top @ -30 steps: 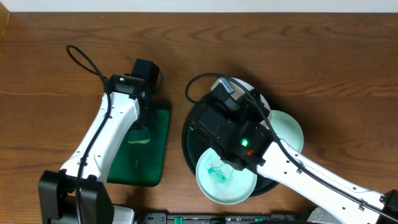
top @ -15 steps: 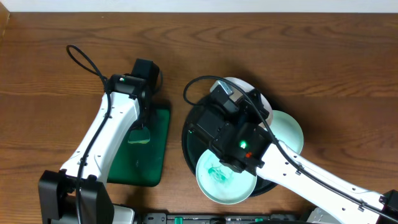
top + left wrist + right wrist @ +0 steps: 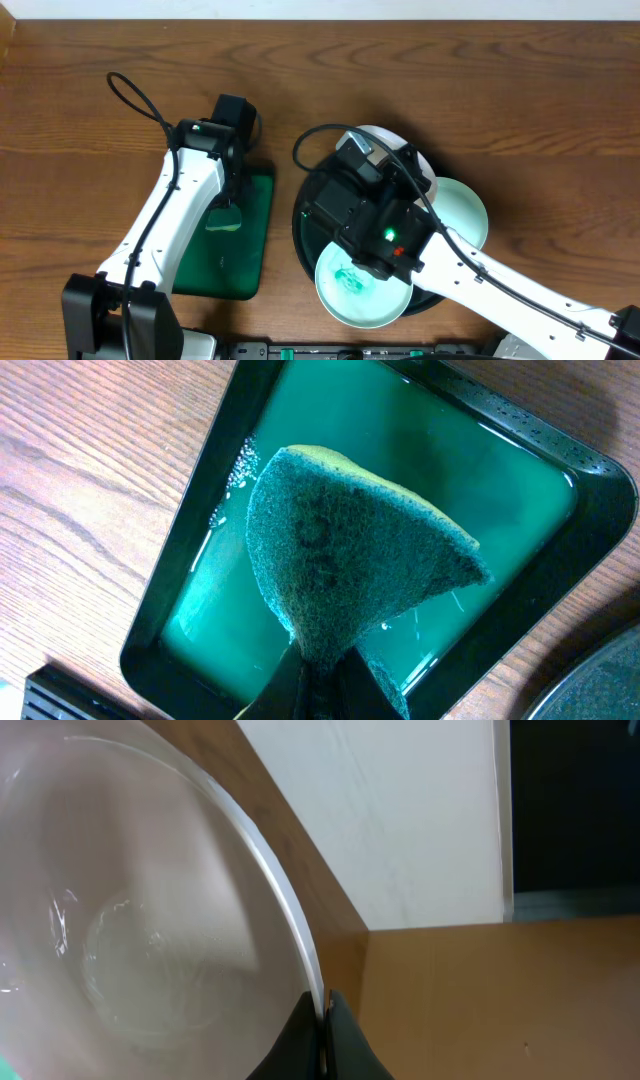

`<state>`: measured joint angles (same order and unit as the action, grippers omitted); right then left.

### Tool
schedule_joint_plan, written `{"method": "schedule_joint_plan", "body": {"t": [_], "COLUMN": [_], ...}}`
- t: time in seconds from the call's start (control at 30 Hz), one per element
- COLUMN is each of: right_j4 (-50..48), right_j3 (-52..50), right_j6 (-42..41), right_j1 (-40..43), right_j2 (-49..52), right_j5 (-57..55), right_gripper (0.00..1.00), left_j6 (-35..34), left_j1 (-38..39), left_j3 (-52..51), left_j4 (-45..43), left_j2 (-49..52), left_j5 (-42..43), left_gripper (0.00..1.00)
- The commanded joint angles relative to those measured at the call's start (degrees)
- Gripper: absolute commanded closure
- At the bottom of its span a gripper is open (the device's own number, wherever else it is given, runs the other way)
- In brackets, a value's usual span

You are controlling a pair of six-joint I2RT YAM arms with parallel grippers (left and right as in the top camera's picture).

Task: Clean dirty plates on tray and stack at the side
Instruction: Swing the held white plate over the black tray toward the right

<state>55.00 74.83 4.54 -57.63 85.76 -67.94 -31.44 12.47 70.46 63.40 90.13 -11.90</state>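
Right gripper (image 3: 322,1010) pinched 1 plate (image 3: 150,920) rim; left gripper (image 3: 320,665) pinched sponge (image 3: 350,550), green tray (image 3: 500,470) beneath. Thin rim-hold could slip, dropping plate.

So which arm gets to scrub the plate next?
Left. The left end effector is shut on the sponge over the green tray, while the right end effector pinches a plate by its rim.

Brown wooden table (image 3: 520,100), two trays on it.
A rectangular green tray (image 3: 255,240) with shallow liquid in it sits to the left. A round black tray (image 3: 299,232) lies just beside it on the right, not touching.
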Motion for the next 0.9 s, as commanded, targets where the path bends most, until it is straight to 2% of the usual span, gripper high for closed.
{"method": "schedule_joint_plan", "body": {"t": [0.0, 0.1, 0.2, 0.3, 0.4, 0.5, 0.57, 0.67, 0.77, 0.87], "right_j4": [-0.85, 2.64, 1.64, 4.02, 2.1, 3.78, 2.21, 4.5, 3.93, 3.41], "right_j3": [0.15, 0.15, 0.15, 0.17, 0.17, 0.17, 0.17, 0.2, 0.17, 0.17], "right_j6": [-1.7, -5.51, -5.16, -7.74, -5.88, -9.62, -7.58, -11.76, -13.77, -19.74], "right_j1": [-0.42, -0.66, 0.7, 0.55, 1.27, 0.76, 1.81, 2.51, 4.61, 9.68], "right_j2": [-0.48, -0.37, 0.04, -0.17, 0.07, -0.42, -0.28, -0.68, -0.66, -0.61], "right_j5": [3.21, 0.11, 2.45, 0.28, 3.74, 0.94, 5.62, 5.57, 14.56, 25.44], "right_gripper": [0.99, 0.99, 0.99, 0.99, 0.99, 0.99, 0.99, 0.98, 0.99, 0.99], "left_j6": [0.59, 0.83, 0.79, 0.81, 0.81, 0.81, 0.81, 0.81, 0.81, 0.79], "left_j1": [-0.31, -0.31, -0.31, -0.31, -0.31, -0.31, -0.31, -0.31, -0.31, -0.31], "left_j3": [-0.26, -0.26, -0.26, -0.26, -0.26, -0.26, -0.26, -0.26, -0.26, -0.26], "left_j4": [0.17, 0.46, 0.37, 0.44, 0.33, 0.24, 0.15, 0.07, -0.07, -0.22], "left_j2": [-0.33, -0.33, -0.33, -0.33, -0.33, -0.33, -0.33, -0.33, -0.33, -0.33], "left_j5": [-0.07, 0.7, 1.01, 0.98, 0.98, 0.98, 0.98, 0.98, 0.98, 1.01], "left_gripper": [0.93, 0.93, 0.93, 0.93, 0.93, 0.93, 0.93, 0.93, 0.93, 0.93]}}
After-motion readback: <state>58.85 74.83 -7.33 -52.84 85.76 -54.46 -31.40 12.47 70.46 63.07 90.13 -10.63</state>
